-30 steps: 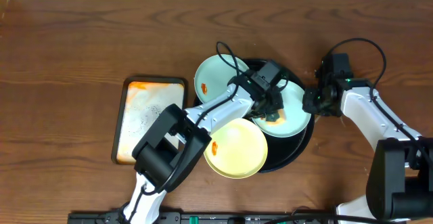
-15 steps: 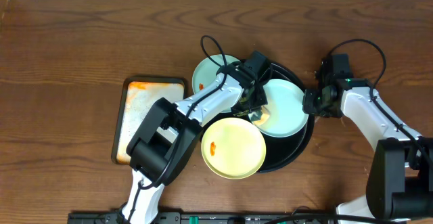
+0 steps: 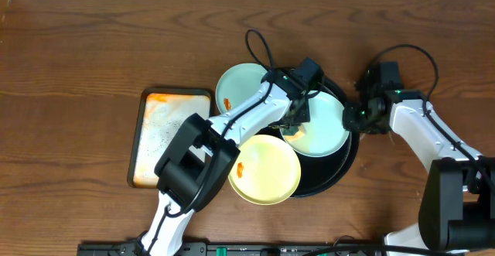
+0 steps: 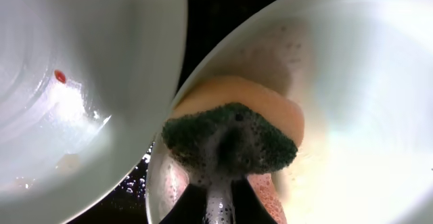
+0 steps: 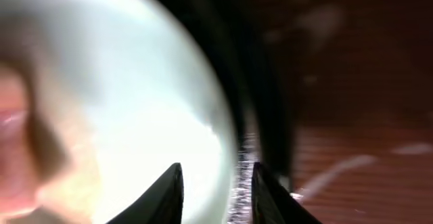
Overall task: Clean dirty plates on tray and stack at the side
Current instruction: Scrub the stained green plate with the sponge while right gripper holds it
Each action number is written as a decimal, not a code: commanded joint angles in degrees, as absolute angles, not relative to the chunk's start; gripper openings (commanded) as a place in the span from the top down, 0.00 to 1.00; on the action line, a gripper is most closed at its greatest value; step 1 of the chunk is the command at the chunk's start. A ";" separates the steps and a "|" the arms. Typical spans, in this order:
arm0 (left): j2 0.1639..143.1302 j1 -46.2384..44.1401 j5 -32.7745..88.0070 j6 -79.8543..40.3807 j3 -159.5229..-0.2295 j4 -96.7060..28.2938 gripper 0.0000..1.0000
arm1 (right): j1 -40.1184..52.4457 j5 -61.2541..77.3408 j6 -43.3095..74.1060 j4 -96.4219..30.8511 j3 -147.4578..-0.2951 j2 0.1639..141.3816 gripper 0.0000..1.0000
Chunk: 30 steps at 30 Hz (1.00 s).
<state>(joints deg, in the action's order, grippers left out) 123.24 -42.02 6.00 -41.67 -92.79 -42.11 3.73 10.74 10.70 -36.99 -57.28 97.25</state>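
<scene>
A sponge [image 4: 230,139] is squeezed tight in the left gripper [image 4: 220,197] and pressed on the blue plate [image 4: 352,82] underneath, for scrubbing. Its rim is straddled by the right gripper [image 5: 211,183], fingers parted.

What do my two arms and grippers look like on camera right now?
The left arm and right arm have white links and black joints, with a black cable looping near each wrist. The left gripper and right gripper are black; the right's fingers taper to points.

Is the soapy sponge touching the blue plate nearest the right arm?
Touching. The left wrist view shows the sponge pressed onto the blue plate, with suds around the contact.
</scene>
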 commanded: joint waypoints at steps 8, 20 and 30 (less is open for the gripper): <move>123.96 -41.98 2.07 -40.07 -94.32 -43.24 0.93 | 4.21 12.25 12.36 -37.39 -56.40 97.51 0.74; 123.98 -41.98 2.04 -40.03 -94.32 -43.22 0.93 | 4.16 12.53 15.11 -28.84 -50.15 97.25 0.80; 123.98 -41.98 2.02 -40.05 -94.32 -42.98 0.93 | 2.61 16.91 11.31 -34.04 -54.48 94.52 0.76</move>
